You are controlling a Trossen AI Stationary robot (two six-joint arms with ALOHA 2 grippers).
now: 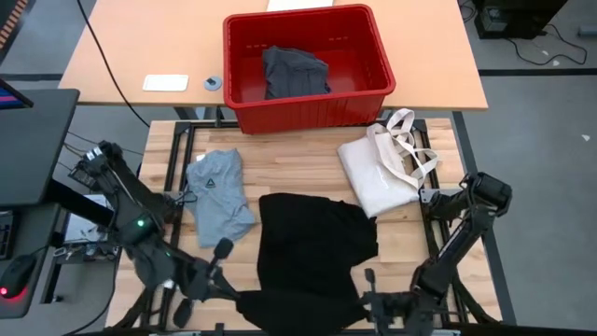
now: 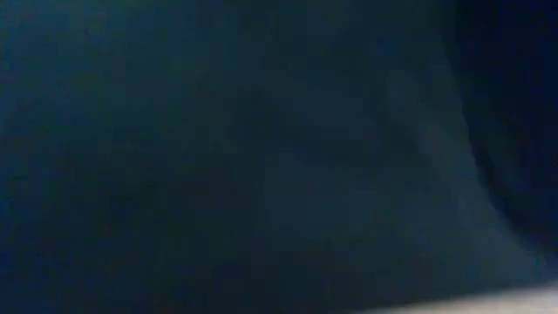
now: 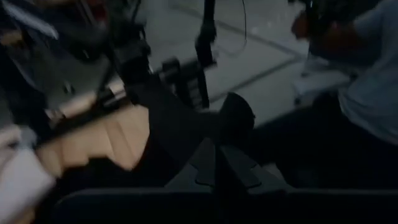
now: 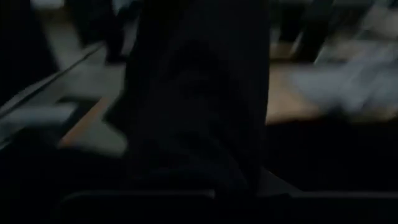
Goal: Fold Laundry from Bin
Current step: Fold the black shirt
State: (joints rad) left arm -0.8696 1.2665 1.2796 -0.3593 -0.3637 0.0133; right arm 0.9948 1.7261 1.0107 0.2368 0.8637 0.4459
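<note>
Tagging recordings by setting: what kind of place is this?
Probably a robotics lab or workshop: a wooden worktable on a metal frame, cables across the grey floor, and a red bin of laundry staged on a second table.

- Slatted table; black garment lies mid-table.
- Grey T-shirt: left of the garment.
- Tote: right, behind it.
- Bin: behind, on the far desk.

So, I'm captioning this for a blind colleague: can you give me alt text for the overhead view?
A large black garment lies spread on a wooden table, its near edge between the left pincer and right pincer. A folded grey T-shirt lies to its left, a cream tote bag to its right, and a red bin holding dark cloth behind.
</note>
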